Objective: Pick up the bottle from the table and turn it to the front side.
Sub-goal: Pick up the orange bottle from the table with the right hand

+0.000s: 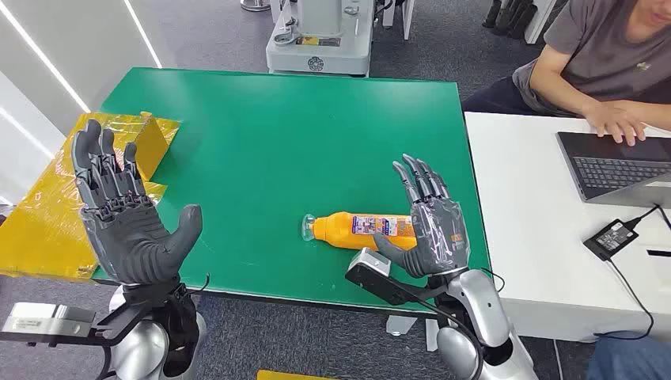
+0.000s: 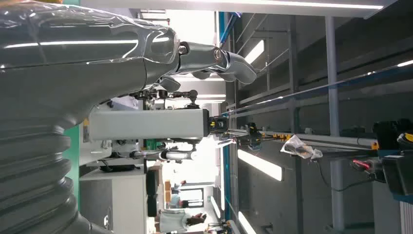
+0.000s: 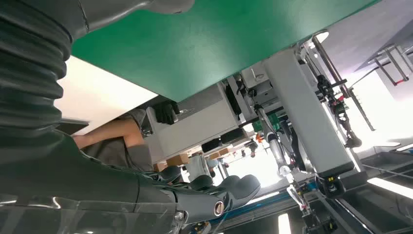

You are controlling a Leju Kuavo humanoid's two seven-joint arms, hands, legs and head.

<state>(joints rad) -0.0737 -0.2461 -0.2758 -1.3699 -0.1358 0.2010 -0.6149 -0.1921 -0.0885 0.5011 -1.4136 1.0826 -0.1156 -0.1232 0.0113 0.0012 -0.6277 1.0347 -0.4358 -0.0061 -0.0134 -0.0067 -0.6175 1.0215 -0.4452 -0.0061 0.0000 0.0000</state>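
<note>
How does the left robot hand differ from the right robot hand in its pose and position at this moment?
1. The left robot hand is raised over the table's left edge, beside the yellow sheet; the right robot hand is low beside the orange bottle.
2. The left robot hand shows its palm to the head camera; the right robot hand shows its back.
3. The right robot hand partly covers the bottle's end; nothing is near the left palm.

Both are open, fingers spread, holding nothing.

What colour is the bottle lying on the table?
Orange, with a white printed label; the bottle shows best in the head view.
</note>
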